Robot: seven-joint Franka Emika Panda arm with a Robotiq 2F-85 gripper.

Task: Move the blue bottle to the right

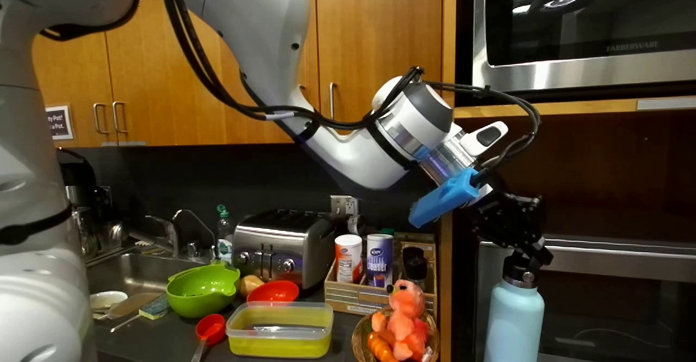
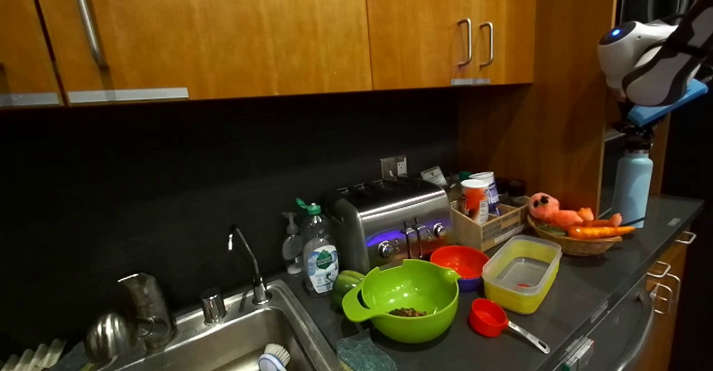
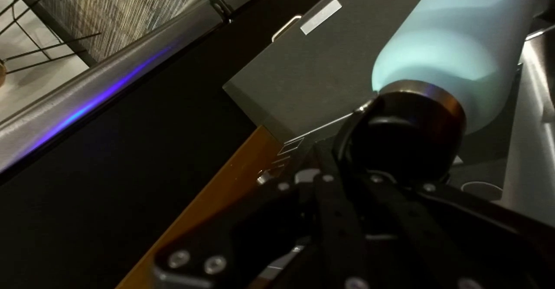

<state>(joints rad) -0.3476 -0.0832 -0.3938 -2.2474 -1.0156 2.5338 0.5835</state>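
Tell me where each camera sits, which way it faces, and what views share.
In an exterior view: camera apparently near the white jointed arm, facing the boxy silver metal toaster; arm and black pincer show.
In an exterior view: camera apparently near the rectangular metal sink, looking along the flat dark-grey counter; the arm's outer end shows at right.
Wrist view: on the arm's end, looking down at the black-capped light-blue cylindrical bottle; only the pincer shows.
Both exterior views share toaster, arm and bottle.

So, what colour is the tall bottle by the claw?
Light blue; the bottle shows best in an exterior view.
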